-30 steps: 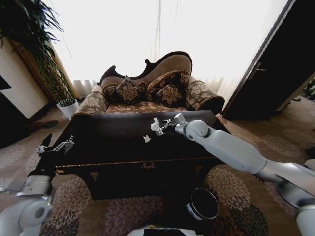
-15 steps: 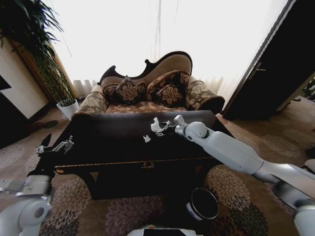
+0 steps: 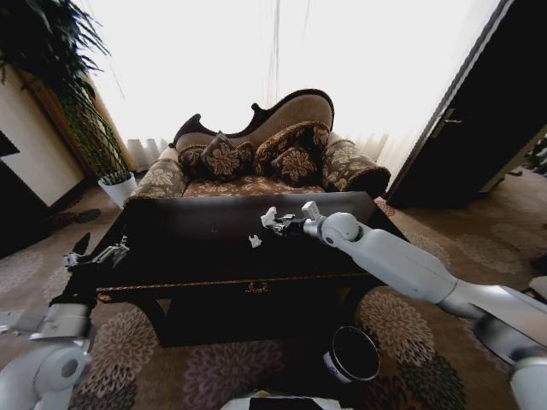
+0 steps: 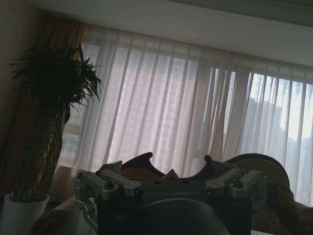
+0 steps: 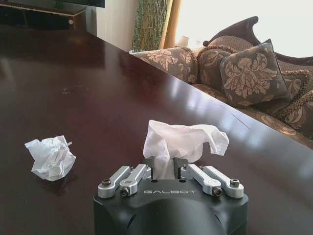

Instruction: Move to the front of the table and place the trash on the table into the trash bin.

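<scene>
A crumpled white tissue (image 5: 182, 143) is pinched between the nearly closed fingers of the right gripper (image 5: 166, 164), which is held just above the table (image 3: 197, 248) near the middle of its top, somewhat toward the far edge by the sofa (image 3: 256, 158). In the head view the same tissue (image 3: 268, 219) is seen at the tip of the right gripper (image 3: 275, 224), with the arm stretched in from the right corner of the near edge. A second crumpled paper scrap (image 5: 50, 157) is left lying on the tabletop just beside the held piece, on the side nearer the front edge; it is seen as a small white spot (image 3: 255, 242) in the head view. The trash bin (image 3: 352, 355) is set on the carpet below the table's front edge, toward its right end. The left gripper (image 3: 101, 254) is held off the table's left edge, away from the trash; its fingers are fully parted.
</scene>
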{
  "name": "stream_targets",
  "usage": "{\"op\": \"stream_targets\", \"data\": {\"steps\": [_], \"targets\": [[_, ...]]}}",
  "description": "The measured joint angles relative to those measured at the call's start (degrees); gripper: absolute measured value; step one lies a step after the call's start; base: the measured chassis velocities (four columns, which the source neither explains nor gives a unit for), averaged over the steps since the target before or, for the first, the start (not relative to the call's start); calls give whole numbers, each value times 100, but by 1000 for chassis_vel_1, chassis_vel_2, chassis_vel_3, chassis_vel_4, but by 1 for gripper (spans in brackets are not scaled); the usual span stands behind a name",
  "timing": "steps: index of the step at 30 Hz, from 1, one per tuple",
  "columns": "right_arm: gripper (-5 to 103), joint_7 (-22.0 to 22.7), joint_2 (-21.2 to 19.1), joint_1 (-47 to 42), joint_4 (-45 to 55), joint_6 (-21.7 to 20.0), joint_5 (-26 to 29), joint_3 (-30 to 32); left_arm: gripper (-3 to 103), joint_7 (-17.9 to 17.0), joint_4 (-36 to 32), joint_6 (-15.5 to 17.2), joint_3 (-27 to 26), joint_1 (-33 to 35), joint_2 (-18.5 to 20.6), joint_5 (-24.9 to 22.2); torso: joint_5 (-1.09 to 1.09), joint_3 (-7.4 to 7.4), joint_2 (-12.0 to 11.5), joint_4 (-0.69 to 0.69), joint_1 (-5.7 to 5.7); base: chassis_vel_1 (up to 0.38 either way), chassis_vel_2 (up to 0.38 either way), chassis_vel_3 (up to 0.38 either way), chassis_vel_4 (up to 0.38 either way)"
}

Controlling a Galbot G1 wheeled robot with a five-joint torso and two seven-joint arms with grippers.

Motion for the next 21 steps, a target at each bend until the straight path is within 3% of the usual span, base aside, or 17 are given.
{"op": "stream_targets", "data": {"steps": [3, 6, 14, 21], "targets": [[18, 0, -61, -14, 67, 18, 12, 22, 100, 0, 0, 0, 1, -4, -2, 0, 0, 0, 0, 0, 0, 0, 0, 0, 0], [3, 4, -187, -42, 237, 62, 41, 58, 100, -1, 0, 0, 33, -17, -13, 0, 0, 0, 0, 0, 0, 0, 0, 0, 0], [0, 20, -564, -87, 684, 192, 184, 299, 100, 0, 6, 0, 101, -47, 2, 5, 0, 0, 0, 1, 0, 0, 0, 0, 0], [0, 13, -1332, -748, 1455, 289, 351, 1255, 100, -11, 37, 1, 193, -77, 39, 1, 0, -1, 0, 0, 0, 0, 0, 0, 0]]}}
